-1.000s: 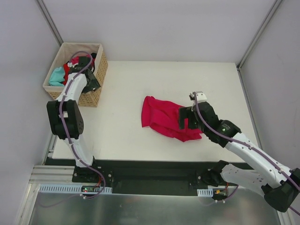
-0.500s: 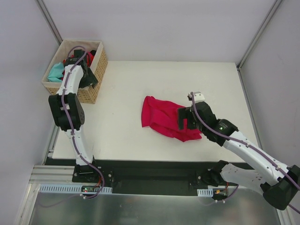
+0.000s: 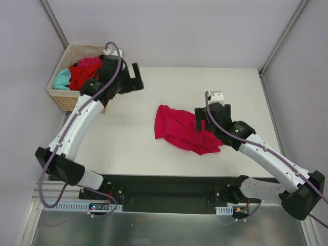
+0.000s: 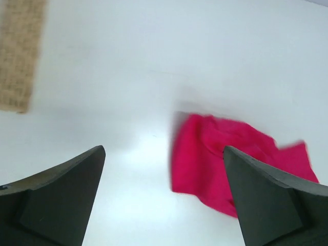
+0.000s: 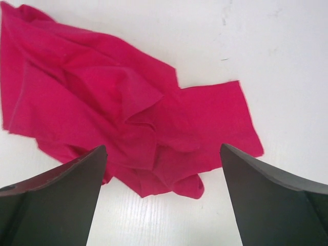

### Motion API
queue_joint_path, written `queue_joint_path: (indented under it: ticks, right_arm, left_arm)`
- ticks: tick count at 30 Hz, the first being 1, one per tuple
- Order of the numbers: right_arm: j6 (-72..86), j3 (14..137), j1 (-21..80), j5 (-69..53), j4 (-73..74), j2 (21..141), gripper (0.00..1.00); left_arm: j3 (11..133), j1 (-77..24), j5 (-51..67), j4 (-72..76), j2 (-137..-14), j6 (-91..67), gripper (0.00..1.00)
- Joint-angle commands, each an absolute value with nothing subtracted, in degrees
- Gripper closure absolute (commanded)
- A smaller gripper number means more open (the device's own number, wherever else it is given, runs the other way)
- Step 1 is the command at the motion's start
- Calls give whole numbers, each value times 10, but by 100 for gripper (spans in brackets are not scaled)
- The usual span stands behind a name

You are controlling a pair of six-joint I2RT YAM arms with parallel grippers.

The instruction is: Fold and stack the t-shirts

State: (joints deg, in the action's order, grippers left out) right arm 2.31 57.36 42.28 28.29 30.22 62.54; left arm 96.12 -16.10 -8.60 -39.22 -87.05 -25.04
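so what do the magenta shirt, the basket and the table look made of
The magenta t-shirt looks like soft matte cloth: it lies in limp creases. The basket seems tan woven wicker, by its coarse weave. The table has a smooth white top; laminate or paint, cannot tell.

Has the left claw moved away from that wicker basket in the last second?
Yes. The left gripper left the wicker basket and swung right, out over the table.
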Motion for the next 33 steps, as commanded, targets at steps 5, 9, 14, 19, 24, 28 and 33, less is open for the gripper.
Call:
queue_joint_path:
  ticks: [5,9,14,19,24,28,33]
  right_arm:
    - [86,580,375,407,368,617,3]
    - [118,555,270,368,367,599,3]
    - [127,534,217,293,358,605,3]
    - [132,512,200,284,355,598,3]
    - [148,498,184,280,350,603,3]
    - [153,484,162,269,347,592,3]
    - [150,476,150,264,344,579,3]
  left_arm:
    - [761,-384,-78,-337,-820,-308,1]
    - [789,-472,-77,-280,-895,-281,1]
    - [883,-529,-42,-259,-1006,-262,1]
    - [956,-551,-12,-254,-1066,-268,1]
    - [1055,-583,12,-255,-1141,-255,1]
    - [1067,-606,17,-255,-1166,-266,1]
    - [1013,-620,3,-255,-1178,-277,1]
